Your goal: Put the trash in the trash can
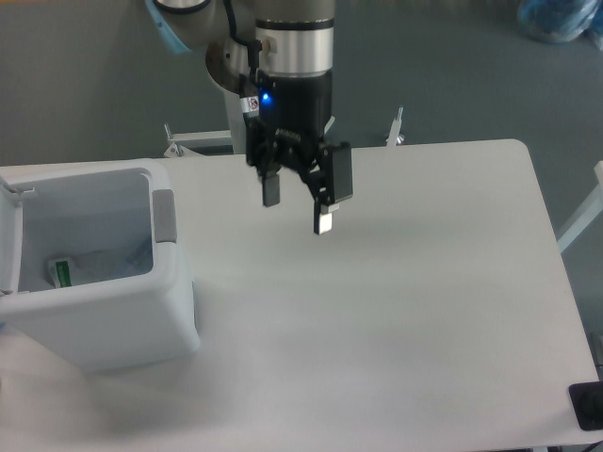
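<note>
Gripper (297,209) hangs above the white table (424,311), pointing down, its two fingers (324,222) spread apart with nothing between them. A blue light glows on the wrist just above them.

Well to the left of the fingers and lower in the picture stands the trash can (113,325), a big boxy white bin at the table's left edge, with a grey tab (164,216) on the side nearest the fingers. Down inside it lies the plastic bag (94,266), its green-and-white strip showing at the far left of the bin floor, with crinkled clear film beside it. The bottle cannot be made out for certain; some clear plastic lies among the film, but whether that is the bottle is hard to tell. No trash shows on the table around or below the fingers.

Judging from this single view, the dropping-in looks done and the step in hand is clearing away. To do it well, the arm should keep the fingers high and apart from the bin's rim and tab, so nothing nudges the bin, and settle somewhere that leaves the opening unblocked.
</note>
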`<action>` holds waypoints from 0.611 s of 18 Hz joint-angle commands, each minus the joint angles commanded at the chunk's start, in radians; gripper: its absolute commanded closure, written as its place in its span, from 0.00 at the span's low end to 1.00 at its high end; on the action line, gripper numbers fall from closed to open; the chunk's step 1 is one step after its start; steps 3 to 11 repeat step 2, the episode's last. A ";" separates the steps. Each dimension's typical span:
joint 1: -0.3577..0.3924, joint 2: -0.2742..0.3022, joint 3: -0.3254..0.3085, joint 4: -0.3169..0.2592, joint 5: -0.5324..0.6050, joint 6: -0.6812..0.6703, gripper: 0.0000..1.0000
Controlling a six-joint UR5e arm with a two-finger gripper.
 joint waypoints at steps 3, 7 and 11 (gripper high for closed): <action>0.006 0.002 0.000 -0.002 0.000 -0.009 0.00; 0.006 0.002 0.000 -0.002 0.000 -0.009 0.00; 0.006 0.002 0.000 -0.002 0.000 -0.009 0.00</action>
